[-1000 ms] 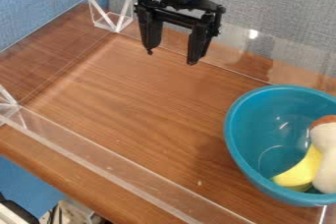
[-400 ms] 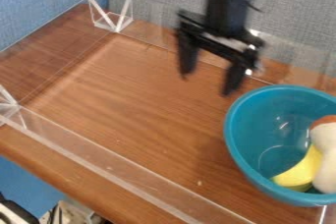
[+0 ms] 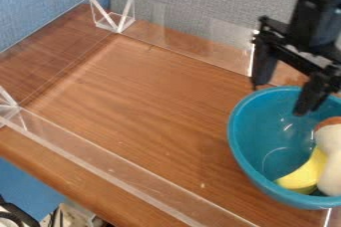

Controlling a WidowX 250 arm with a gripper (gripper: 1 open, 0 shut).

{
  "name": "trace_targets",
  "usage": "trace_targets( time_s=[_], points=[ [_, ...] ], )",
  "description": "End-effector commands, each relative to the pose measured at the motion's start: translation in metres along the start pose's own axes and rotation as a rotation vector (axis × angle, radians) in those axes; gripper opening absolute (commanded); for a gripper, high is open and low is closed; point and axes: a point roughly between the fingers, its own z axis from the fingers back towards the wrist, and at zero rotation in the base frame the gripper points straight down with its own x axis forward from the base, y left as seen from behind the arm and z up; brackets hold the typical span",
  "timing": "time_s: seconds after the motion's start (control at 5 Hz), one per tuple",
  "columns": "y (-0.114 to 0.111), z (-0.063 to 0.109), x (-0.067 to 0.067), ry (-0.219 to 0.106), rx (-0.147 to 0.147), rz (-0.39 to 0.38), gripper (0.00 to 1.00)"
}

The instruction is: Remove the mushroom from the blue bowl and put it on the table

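Mushroom [image 3: 329, 161] lies in blue bowl [image 3: 253, 136], below-right of spread, empty end effector [image 3: 290, 84].

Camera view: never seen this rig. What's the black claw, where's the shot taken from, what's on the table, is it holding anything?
The black claw is the gripper of a single robot arm, a two-fingered hand pointing straight down. Its fingers are spread open and nothing is between them, so it holds nothing.

There is only one view. It looks down at an angle from outside the table, which is a brown wood-grain top fenced by low clear plastic walls.

At the right sits a large blue bowl. Inside it, at the picture's edge, are a toy mushroom with a thick white stem and an orange cap, only partly in frame, and a yellow banana-shaped piece leaning beside it.

The gripper hangs over the bowl's far rim, not touching the mushroom.
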Motion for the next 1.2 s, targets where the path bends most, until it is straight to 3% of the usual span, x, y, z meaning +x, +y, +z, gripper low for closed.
trace_targets(
  time_s=[0.0, 0.2, 0.8, 1.0],
  points=[
    [-0.01, 0.01, 0.011, -0.064, 0.002, -0.045, 1.0],
    [-0.013, -0.001, 0.015, -0.054, -0.012, -0.065, 1.0],
    [-0.04, -0.043, 0.018, -0.004, -0.024, -0.322, 1.0],
    [-0.034, -0.055, 0.017, 0.001, -0.035, -0.316, 0.0]
  ],
)
